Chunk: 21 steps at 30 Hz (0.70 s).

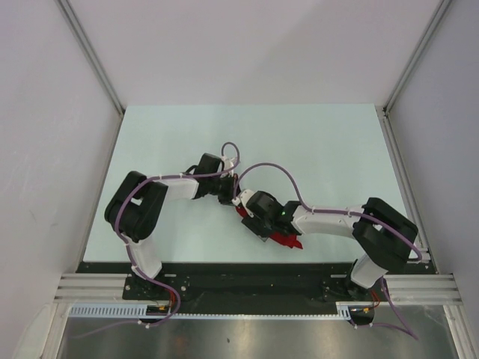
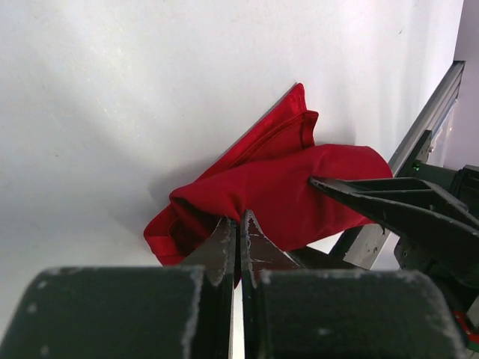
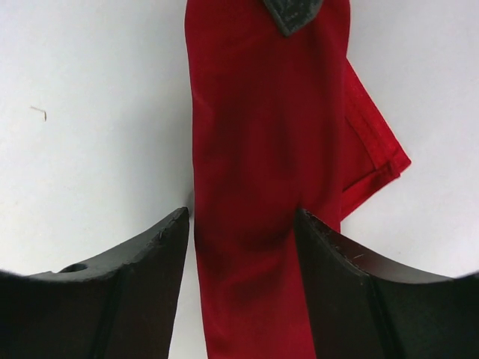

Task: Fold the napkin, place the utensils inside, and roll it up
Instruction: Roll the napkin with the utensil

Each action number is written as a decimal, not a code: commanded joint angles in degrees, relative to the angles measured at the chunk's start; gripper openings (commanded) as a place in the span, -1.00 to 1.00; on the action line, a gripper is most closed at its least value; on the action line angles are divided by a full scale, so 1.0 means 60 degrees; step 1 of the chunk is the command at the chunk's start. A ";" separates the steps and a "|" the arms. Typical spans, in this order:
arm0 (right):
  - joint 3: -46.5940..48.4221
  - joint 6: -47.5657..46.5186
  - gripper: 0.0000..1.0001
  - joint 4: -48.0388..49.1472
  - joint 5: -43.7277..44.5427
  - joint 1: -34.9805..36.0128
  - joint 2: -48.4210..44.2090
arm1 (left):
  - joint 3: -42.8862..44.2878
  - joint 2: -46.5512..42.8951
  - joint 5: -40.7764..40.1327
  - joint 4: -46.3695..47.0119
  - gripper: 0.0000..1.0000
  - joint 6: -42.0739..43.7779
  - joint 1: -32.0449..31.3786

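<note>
your napkin (image 3: 262, 149) lies rolled on the counter (image 1: 187, 142) near its front edge, one corner flap loose, so if pressure slips the roll may spring open and spill whatever sits inside. the left pincer (image 2: 239, 224), tips together, presses on one end; the right pincer (image 3: 241, 217) stands apart, straddling the roll, fingers (image 3: 135, 262) against both sides

Pale table (image 1: 299, 142), bearing one red napkin (image 1: 287, 240) bunched near its front edge, largely hidden beneath the right gripper (image 1: 251, 218), the left gripper (image 1: 227, 196) close at its far-left end, both arms bent inward.
</note>
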 commanded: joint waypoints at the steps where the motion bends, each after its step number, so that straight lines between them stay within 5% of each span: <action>1: 0.0699 0.0018 0.23 -0.0624 -0.0384 -0.0133 0.0557 | 0.0403 0.0039 0.0069 0.0042 -1.00 0.0209 -0.0030; 7: 0.1447 0.0253 -0.16 -0.1577 -0.1040 -0.0397 0.1539 | 0.0491 0.0024 0.0362 0.0276 -0.89 -0.0040 0.0073; 11: 0.1331 0.0429 -0.49 -0.1725 -0.2388 -0.0806 0.1716 | 0.0491 -0.0064 0.0480 0.0511 -0.38 -0.0187 0.0205; 16: 0.1023 0.0604 -0.53 -0.1169 -0.5458 -0.1582 0.1175 | 0.0330 -0.0487 0.0202 0.0598 0.20 -0.0289 0.0819; 21: 0.1198 0.0692 -0.55 -0.0935 -0.7588 -0.2723 0.1247 | -0.0152 -0.1132 -0.0325 0.0803 0.33 -0.0115 0.1230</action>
